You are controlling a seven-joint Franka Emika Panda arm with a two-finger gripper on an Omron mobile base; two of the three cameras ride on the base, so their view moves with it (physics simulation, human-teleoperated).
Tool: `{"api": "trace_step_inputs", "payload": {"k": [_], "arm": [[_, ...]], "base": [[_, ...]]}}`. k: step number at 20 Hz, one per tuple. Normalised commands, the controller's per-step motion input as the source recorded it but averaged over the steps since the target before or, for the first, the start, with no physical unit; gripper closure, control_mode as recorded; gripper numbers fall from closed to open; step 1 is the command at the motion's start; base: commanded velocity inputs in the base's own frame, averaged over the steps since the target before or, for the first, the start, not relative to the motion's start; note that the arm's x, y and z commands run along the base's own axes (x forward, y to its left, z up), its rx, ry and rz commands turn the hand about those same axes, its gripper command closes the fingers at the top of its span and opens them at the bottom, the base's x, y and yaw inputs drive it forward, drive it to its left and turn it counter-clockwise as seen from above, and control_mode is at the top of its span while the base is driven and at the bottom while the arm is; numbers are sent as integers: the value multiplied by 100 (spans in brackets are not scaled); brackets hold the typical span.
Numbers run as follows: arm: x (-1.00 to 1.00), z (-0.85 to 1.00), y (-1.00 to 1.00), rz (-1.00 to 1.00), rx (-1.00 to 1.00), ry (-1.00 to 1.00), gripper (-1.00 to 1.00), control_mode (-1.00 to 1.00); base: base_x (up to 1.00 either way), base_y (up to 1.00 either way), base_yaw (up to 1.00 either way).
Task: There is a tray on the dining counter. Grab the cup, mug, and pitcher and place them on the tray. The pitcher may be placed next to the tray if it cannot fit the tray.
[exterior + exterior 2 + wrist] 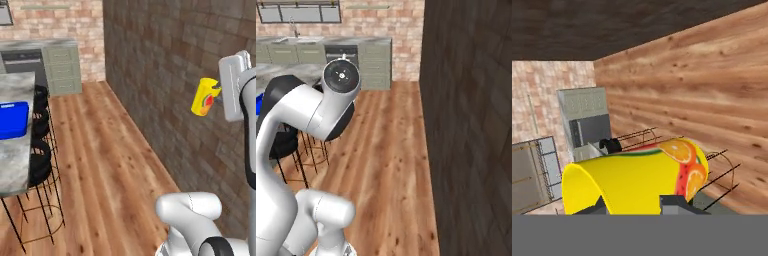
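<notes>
Gripper [634,204] narrowly closed, clamping yellow cup [205,97] aloft.

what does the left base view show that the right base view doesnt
Left base view only: the small yellow handleless cup with a red-orange mark, held tilted in the gripper in front of the dark brick wall, and most of the flat bright blue tray on the grey-white marbled dining counter.

Right base view only: the wall counter with a sink and window above, plus the arm's round dark joint.

Both: the wooden floor, black stools and grey-green cabinets.
</notes>
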Motion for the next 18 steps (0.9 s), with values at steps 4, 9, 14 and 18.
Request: {"api": "trace_step_inputs", "payload": {"k": [4, 9, 14, 18], "arm": [[0, 0, 0, 0, 0, 0, 100, 100], [0, 0, 0, 0, 0, 0, 100, 100], [0, 0, 0, 0, 0, 0, 100, 100], [0, 0, 0, 0, 0, 0, 100, 100]], "base": [[73, -49, 51], [95, -54, 31], [99, -33, 23], [95, -31, 17]]}}
